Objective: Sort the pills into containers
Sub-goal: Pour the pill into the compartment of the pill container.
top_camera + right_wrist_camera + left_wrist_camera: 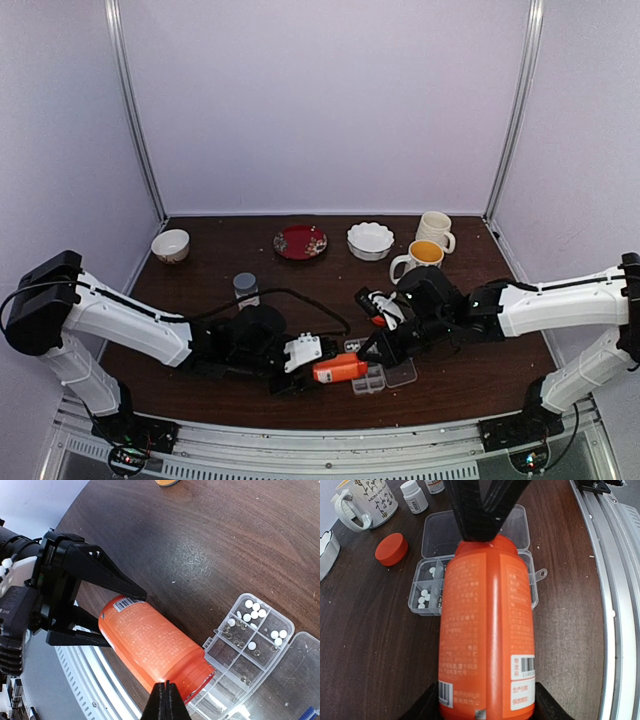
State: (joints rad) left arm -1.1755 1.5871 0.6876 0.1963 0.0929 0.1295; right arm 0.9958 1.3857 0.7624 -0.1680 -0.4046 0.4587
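Left gripper (125, 619) is clamping the orange bottle (487, 630) by its bottom end and is holding it on its side. The mouth end is hanging above the clear pill box (439, 532), which is lying open on the worktop (370, 655) towards the near edge. Right gripper (166, 690) is showing its fingers pressed together with nothing between them, just beside the mouth end of the bottle. A red cap (391, 549) is lying near the box but apart from it. The pills (254, 608) are sitting in only a few of the containers (227, 652), at one end of the box; the others are looking without pills. I am judging the sorting as started but far from finished, since most containers are waiting for pills.
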